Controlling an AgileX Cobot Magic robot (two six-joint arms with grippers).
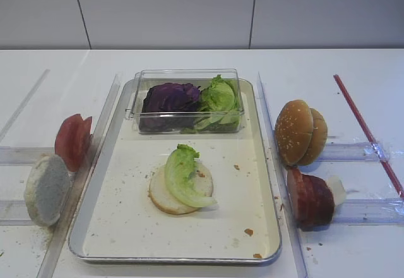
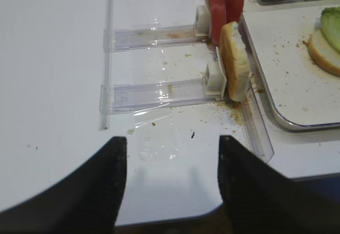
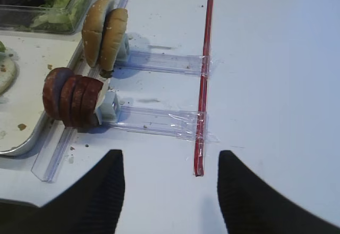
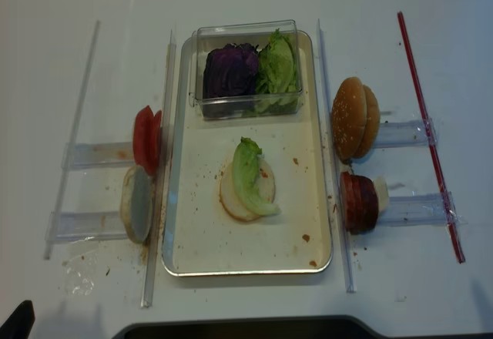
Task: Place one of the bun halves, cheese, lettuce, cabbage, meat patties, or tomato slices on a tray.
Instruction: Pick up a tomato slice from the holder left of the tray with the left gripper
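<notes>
The tray [image 1: 177, 259] is being seen at the middle of the tabletop, with a pale bun half [image 1: 165, 201] lying flat on its floor and a lettuce leaf [image 1: 186, 177] draped over it. A clear box [image 1: 189, 125] with purple cabbage [image 1: 169, 96] and more lettuce is sitting at the tray's far end. The meat patties [image 3: 71, 97] are being kept on edge in a clear rail just beside the tray's right rim, toward the near edge of the tabletop, with the sesame bun halves [image 3: 105, 37] in the next rail farther back. The tomato slices [image 2: 223, 2] and another pale bun half [image 2: 234, 61] are being kept on edge in rails off the tray's left rim. The right end effector [image 3: 169, 157] is being held spread and empty over bare tabletop; the patties are lying ahead of it and to its left, well apart from it, with the stack's long axis running along the rail toward the tray. The left end effector [image 2: 171, 141] is also being held spread and empty, with its bun half ahead and to its right. If a patty is judged the next layer, the right arm is being counted as the nearer one, and a grip across a disc's flat faces is likely being called for.
</notes>
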